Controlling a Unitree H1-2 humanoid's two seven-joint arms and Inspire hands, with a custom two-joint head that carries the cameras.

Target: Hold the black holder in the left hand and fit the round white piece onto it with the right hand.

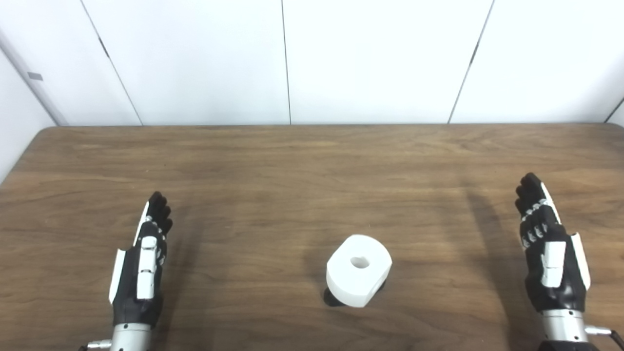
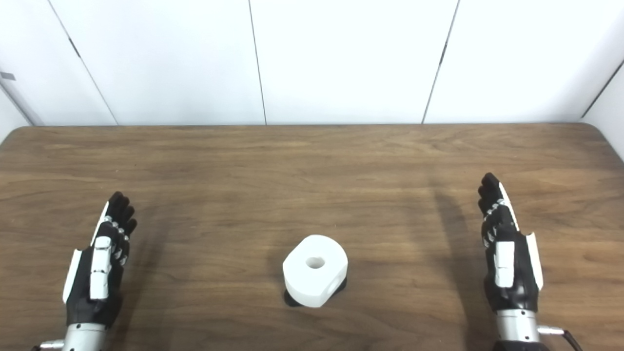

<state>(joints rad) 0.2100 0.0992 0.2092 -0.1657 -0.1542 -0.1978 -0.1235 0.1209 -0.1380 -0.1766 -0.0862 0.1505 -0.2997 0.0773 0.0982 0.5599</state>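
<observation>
The round white piece (image 1: 359, 269) sits near the front middle of the counter (image 1: 312, 161), a chunky rounded block with a small hole through its top face. Under its near edge a sliver of something black (image 1: 333, 297) peeks out, touching the counter; it looks like the black holder, with the white piece resting on top of it and covering most of it, though how the two are seated together I cannot tell from here. Well off to one side, the left robot hand (image 1: 141, 265) is poised over the front left of the counter, fingers straight and pointing away toward the wall, empty and stretched flat with nothing in it. On the opposite side the right robot hand (image 1: 551, 253) is in much the same pose over the front right, fingers extended, holding nothing. Both are well apart from the white piece, which lies between them, a little nearer the right one. Behind the counter stands a plain white panelled wall (image 1: 370, 58) with thin dark seams.
</observation>
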